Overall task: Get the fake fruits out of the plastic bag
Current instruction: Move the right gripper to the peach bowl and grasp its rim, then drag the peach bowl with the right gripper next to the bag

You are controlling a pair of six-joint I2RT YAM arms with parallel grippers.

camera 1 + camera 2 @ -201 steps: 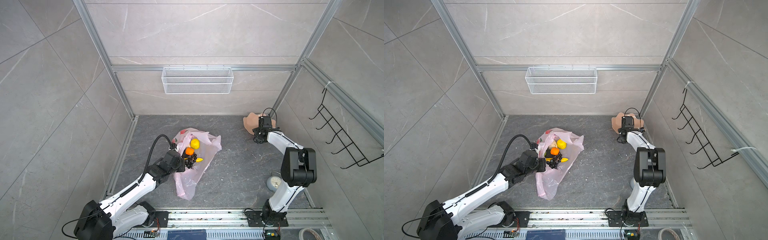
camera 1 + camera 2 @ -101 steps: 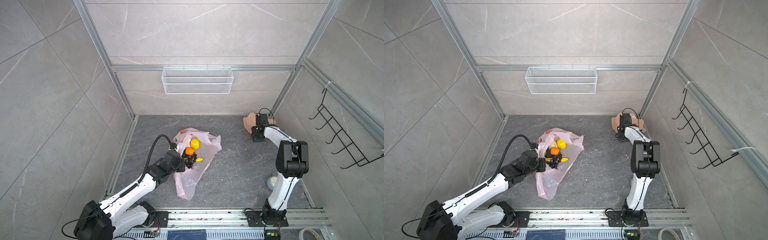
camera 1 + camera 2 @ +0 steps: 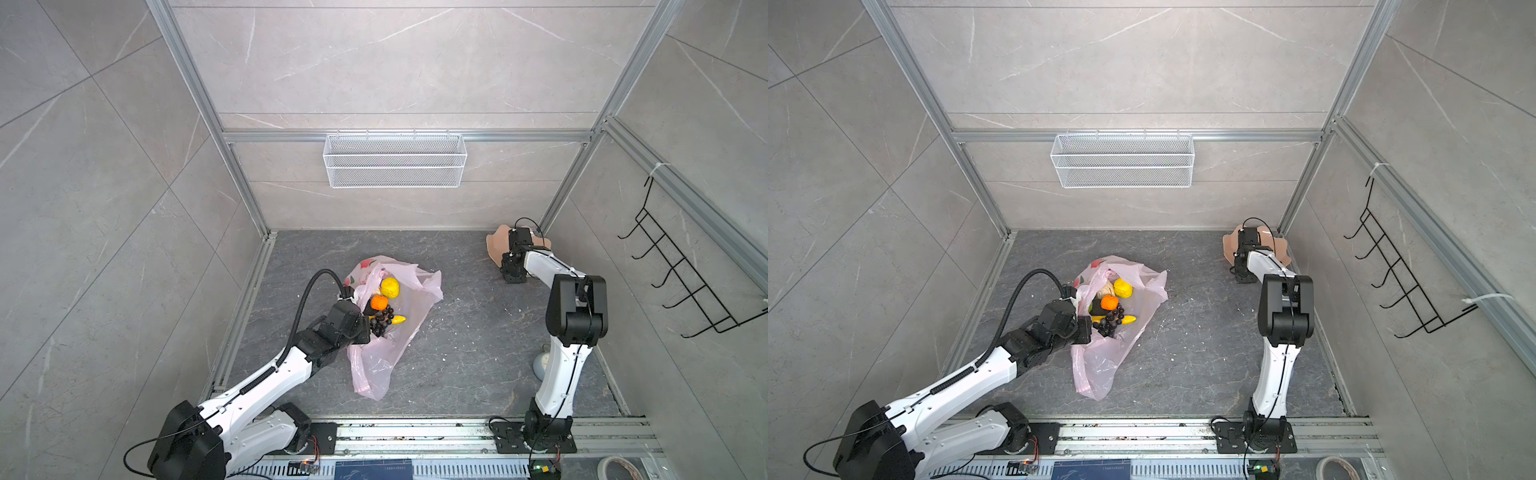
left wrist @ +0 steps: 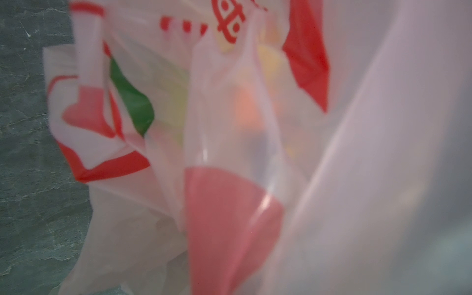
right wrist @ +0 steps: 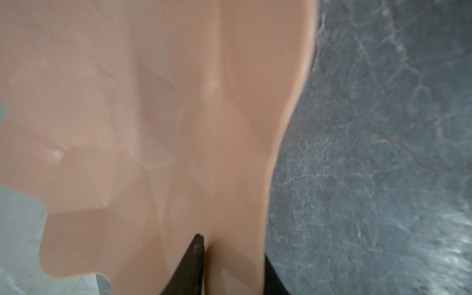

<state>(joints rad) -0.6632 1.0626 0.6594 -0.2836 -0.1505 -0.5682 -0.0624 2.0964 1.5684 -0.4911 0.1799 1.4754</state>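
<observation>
The plastic bag (image 3: 395, 353) lies crumpled and open on the grey floor, in both top views (image 3: 1100, 365). In its mouth rest the fake fruits: a yellow round fruit (image 3: 390, 287), an orange (image 3: 379, 302), a dark grape bunch (image 3: 382, 322) and a banana (image 3: 398, 319). My left gripper (image 3: 365, 327) is at the bag's left edge, shut on the plastic. The left wrist view is filled with the bag's film (image 4: 229, 217), which hides the jaws. My right gripper (image 5: 233, 255) is at the back right, its black fingers (image 5: 196, 255) closed either side of the peach plate's rim (image 5: 153, 127).
The peach scalloped plate (image 3: 496, 249) sits in the back right corner near the frame post. A white wire basket (image 3: 395, 166) hangs on the back wall and a black hook rack (image 3: 681, 274) on the right wall. A pale round object (image 3: 540, 365) lies by the right arm's base.
My right arm has drawn in toward the plate and its jaws have narrowed onto the rim. The left arm, the bag and the fruits have not moved.
</observation>
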